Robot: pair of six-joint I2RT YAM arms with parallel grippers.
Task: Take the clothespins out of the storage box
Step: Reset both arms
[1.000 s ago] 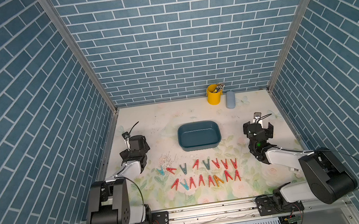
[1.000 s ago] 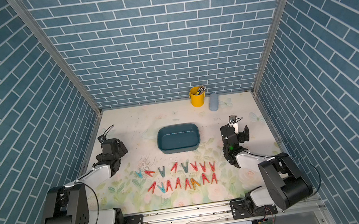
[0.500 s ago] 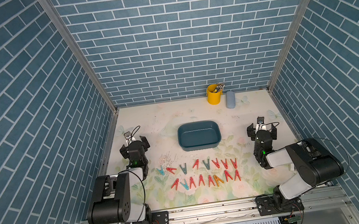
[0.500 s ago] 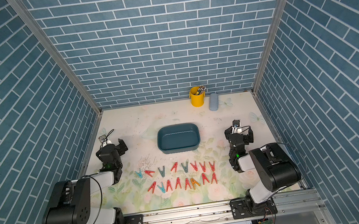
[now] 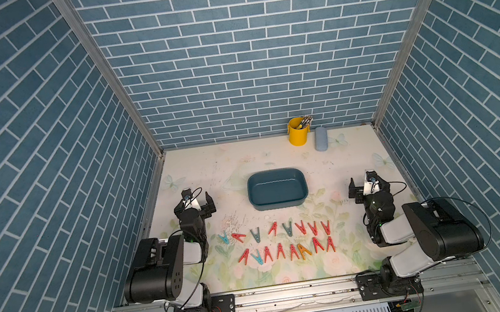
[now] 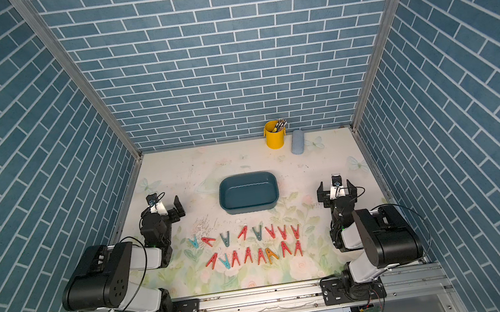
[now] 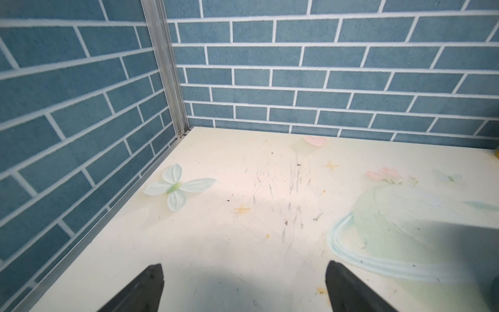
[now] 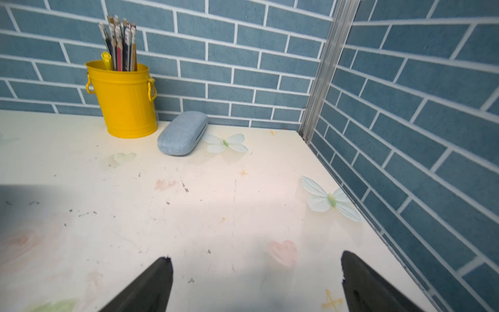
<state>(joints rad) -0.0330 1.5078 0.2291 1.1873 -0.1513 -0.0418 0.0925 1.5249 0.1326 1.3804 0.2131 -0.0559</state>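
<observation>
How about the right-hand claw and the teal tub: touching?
Apart. In both top views bare table shows between the open right gripper and the storage box.

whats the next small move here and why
Probably none beyond ending the run. The storage box shows a bare floor in both top views, and the clothespins lie in two rows on the table in front of it. The left gripper and right gripper sit open and empty at the sides, so nothing seems left to pick.

Well ahead of the right tool, by the back wall, a yellow bucket of pencils stands upright on the desk. A blue-grey case lies just beside it, on that tool's side.
</observation>
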